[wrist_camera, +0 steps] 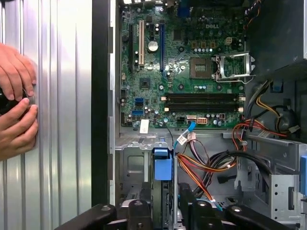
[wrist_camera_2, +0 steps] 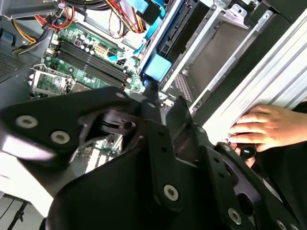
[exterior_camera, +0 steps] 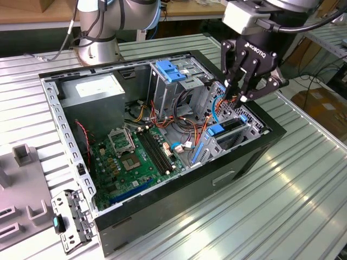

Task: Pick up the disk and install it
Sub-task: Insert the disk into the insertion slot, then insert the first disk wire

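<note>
The computer case [exterior_camera: 179, 203] lies on its side on the ribbed worktop [exterior_camera: 293, 206] with its open side up, which leaves the motherboard [exterior_camera: 130, 157] and the drive cage open to reach from above. The disk [exterior_camera: 229, 127] stands on edge in that cage at the exterior view's right, and its blue side rail [wrist_camera: 162, 165] juts toward the motherboard. It looks lodged between the cage's metal walls rather than carried, so the installing appears largely done, though how deeply it sits is hidden. The pincer [exterior_camera: 241, 97] hangs directly over the cage and points straight down in line with the slot, a pose that suits lowering or pressing a thin slab along its guides. The pincer is partly open and closing, but I cannot tell whether it is pinching the disk, because its dark links cover the meeting point in both wrist views. Orange and red cables [wrist_camera: 194, 170] run just beside the slot, near the pincer's path. A person's hands [wrist_camera: 17, 108] rest on the worktop outside the case wall around a small dark object, well clear of the arm.
</note>
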`<move>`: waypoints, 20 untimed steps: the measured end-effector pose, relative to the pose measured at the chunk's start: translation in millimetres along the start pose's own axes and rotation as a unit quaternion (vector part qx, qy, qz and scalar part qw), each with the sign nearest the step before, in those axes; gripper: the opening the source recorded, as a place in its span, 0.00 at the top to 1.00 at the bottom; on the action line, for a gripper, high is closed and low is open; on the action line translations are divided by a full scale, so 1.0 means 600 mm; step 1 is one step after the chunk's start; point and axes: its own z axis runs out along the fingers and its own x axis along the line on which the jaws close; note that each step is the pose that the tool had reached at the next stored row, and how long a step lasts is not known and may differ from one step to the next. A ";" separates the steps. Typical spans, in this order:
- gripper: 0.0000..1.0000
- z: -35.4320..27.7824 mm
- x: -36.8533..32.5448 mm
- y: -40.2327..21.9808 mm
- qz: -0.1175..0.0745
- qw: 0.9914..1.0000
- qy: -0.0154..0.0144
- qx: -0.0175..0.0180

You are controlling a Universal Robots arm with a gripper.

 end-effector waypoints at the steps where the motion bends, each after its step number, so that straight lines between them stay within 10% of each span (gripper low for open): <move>1: 0.69 0.004 0.000 0.000 0.000 1.000 0.000 0.000; 7: 0.89 0.023 -0.001 0.000 0.000 1.000 0.000 0.000; 20: 0.89 0.024 -0.001 0.000 0.000 1.000 0.000 0.000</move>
